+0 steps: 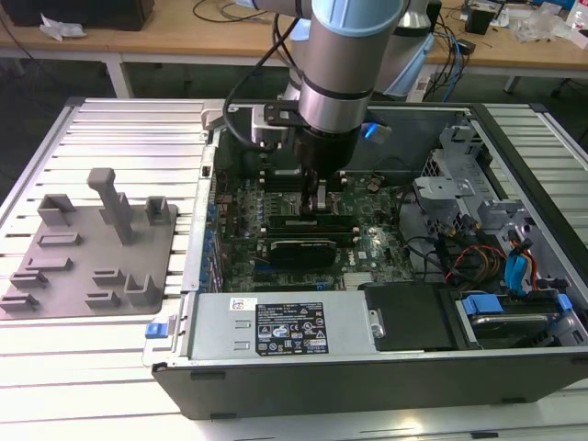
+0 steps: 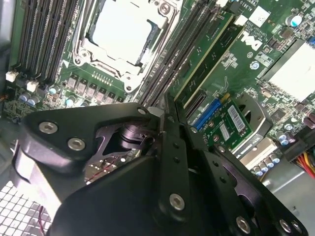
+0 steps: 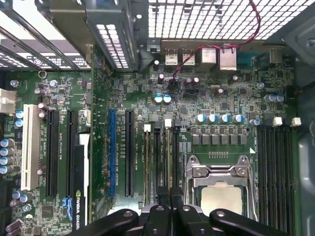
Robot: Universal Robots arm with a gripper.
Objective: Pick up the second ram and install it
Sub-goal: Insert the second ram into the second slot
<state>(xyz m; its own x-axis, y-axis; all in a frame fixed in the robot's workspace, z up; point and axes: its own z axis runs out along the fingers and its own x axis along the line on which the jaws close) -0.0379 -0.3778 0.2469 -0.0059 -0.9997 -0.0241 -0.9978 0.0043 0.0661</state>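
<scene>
The jaws stood down inside the open computer case (image 1: 514, 367), over the motherboard (image 1: 367, 253), their tips low among the memory slots (image 3: 160, 162) just beside the CPU socket (image 3: 219, 184). In the second wrist view, the socket (image 2: 125, 37) lay beyond the jaws, with a further bank of slots (image 2: 42, 39) on its far side. The expansion slots (image 3: 54, 147) lay well apart from the jaws, past the near memory slots. In the exterior view, the case rested on the table (image 1: 119, 124), and a fixture plate (image 1: 92, 248) with its blocks lay on the table outside the case, well off toward the exterior view's left of the jaws.
</scene>
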